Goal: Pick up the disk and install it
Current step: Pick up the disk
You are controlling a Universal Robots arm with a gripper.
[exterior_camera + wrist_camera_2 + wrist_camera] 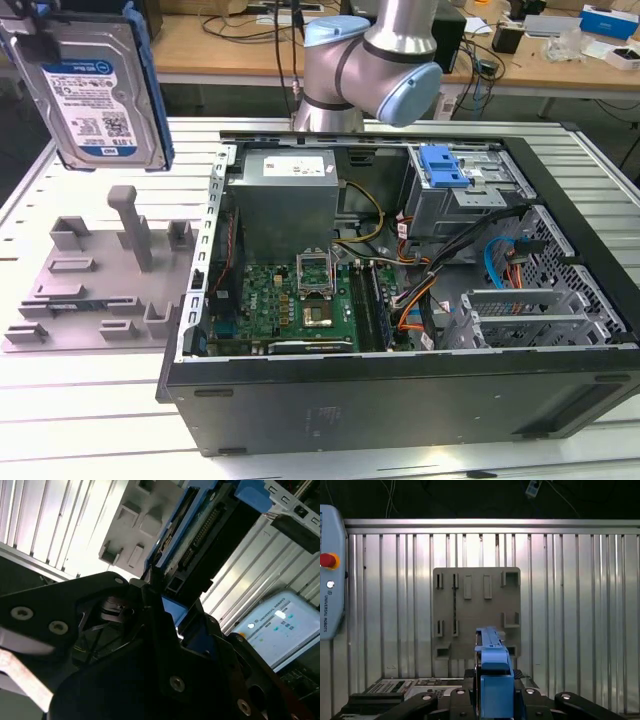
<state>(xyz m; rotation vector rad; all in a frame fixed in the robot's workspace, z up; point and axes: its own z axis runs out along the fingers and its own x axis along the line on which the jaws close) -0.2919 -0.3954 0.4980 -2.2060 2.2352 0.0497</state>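
The disk (95, 85), a silver hard drive with a blue-and-white label in a blue carrier bracket, hangs upright in the air at the exterior view's upper left. It is above the grey holder plate (100, 280). In the first wrist view the disk (492, 675) is edge-on, its blue bracket clamped between the black fingers of my gripper (492, 702). The second wrist view has the disk (200, 540) reaching away from the gripper (167, 602), connector edge visible. The gripper is shut on the disk.
An open computer case (560, 330) lies on the slatted metal table (90, 420), with a motherboard, a grey power-supply box (285, 200) and a drive cage with a blue latch (445, 165). The grey holder plate (477, 610) lies below. A teach pendant (330, 580) sits beside it.
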